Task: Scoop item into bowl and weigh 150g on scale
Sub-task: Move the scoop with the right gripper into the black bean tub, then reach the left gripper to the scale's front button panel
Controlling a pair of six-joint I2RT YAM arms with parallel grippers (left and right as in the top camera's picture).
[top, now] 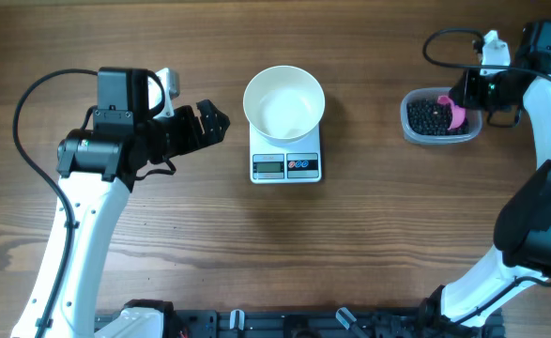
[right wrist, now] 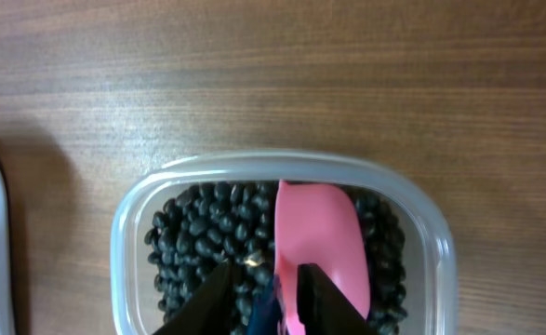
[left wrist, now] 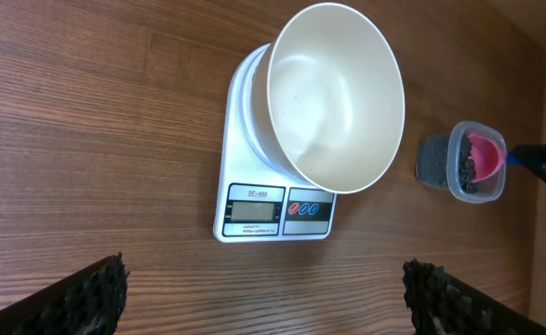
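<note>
Left gripper [top: 219, 124]: hanging just left of the scale [top: 286, 166], jaws standing wide, holding nothing.
Right gripper [right wrist: 265, 296]: hovering over the tub [right wrist: 124, 233], jaws sitting narrowly parted astride the scoop's blue handle [right wrist: 266, 312]; cannot tell whether they are gripping it.
Beans [right wrist: 203, 233]: lying in the tub, right of the scale, well apart from it.
Scoop [right wrist: 317, 237]: pink, lying on the beans.
Bowl [top: 284, 108]: sitting on the scale at mid-table [top: 350, 244], inside showing plain white.
Scale: display facing the near edge.
</note>
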